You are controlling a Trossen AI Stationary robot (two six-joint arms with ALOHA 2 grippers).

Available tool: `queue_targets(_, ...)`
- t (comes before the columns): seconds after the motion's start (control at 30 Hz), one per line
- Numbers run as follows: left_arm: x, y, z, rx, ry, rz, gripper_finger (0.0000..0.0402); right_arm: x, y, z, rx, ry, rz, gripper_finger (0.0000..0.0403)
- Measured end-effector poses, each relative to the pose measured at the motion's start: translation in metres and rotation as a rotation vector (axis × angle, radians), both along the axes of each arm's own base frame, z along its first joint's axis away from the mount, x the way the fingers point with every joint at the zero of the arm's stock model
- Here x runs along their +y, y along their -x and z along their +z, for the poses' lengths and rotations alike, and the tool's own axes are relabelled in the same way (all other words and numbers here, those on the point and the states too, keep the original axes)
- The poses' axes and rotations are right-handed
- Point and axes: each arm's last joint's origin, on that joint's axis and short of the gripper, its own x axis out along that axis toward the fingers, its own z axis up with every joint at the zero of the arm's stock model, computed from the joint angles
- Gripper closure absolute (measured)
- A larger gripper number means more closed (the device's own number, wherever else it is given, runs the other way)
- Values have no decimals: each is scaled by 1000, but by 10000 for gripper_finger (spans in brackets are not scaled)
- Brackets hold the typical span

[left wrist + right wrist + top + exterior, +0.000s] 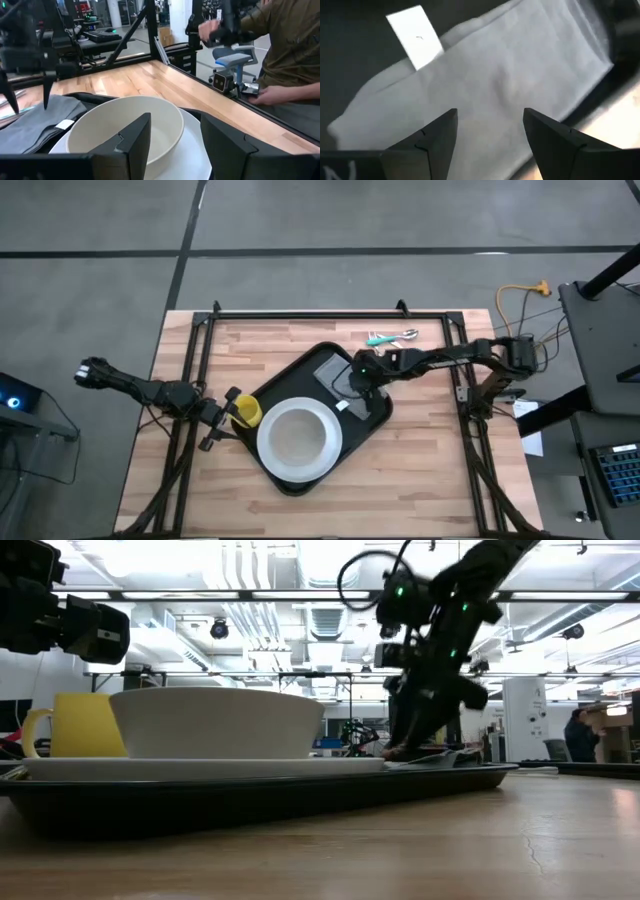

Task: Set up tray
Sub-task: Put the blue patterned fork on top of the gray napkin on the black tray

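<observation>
The black tray [380, 416] lies askew on the wooden table. On it stand a white plate [300, 479] with a white bowl [300, 438] inside, and a yellow cup [247, 413] at the tray's left end. A folded grey napkin [510, 75] with a white tag lies flat on the tray's right part. My right gripper [490, 117] is open and points down over the napkin. My left gripper [222, 420] is open at the tray's left end, beside the cup. It faces the bowl [125, 125]. My right gripper comes at the napkin [440, 757] from above, with a finger on either side of its middle. The low view shows its fingertips [400, 750] down at the cloth. Whether they touch it, I cannot tell.
A spoon and another piece of cutlery with teal handles [392, 337] lie on the table near the far edge, right of the middle. A dark frame runs around the table's sides. A person [290, 55] sits past one table edge, a hand [270, 95] resting near a small camera.
</observation>
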Motion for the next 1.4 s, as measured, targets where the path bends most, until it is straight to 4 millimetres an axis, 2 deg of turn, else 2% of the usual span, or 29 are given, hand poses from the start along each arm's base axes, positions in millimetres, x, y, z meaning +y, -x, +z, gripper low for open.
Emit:
queue_targets(0.1,0,0,0,0,0,0,242,2,12,19,9,17,-9,184)
queue_targets(0.2,0,0,0,-2,0,0,242,3,26,46,-68,45,-22,184)
queue_targets(0.3,0,0,0,-1,0,0,242,5,47,71,-127,88,-45,184)
queue_targets(0.43,0,0,0,-1,0,0,242,2,76,104,-292,119,-118,184)
queue_targets(0.63,0,0,0,0,0,0,242,-9,104,126,-400,98,-261,184)
queue_targets(0.83,0,0,0,-1,0,0,242,-27,112,122,-378,39,-443,184)
queue_targets(1.13,0,0,0,-1,0,0,242,-60,112,89,-204,-129,-731,184)
queue_targets(1.4,0,0,0,-1,0,0,242,-72,102,62,-65,-197,-809,184)
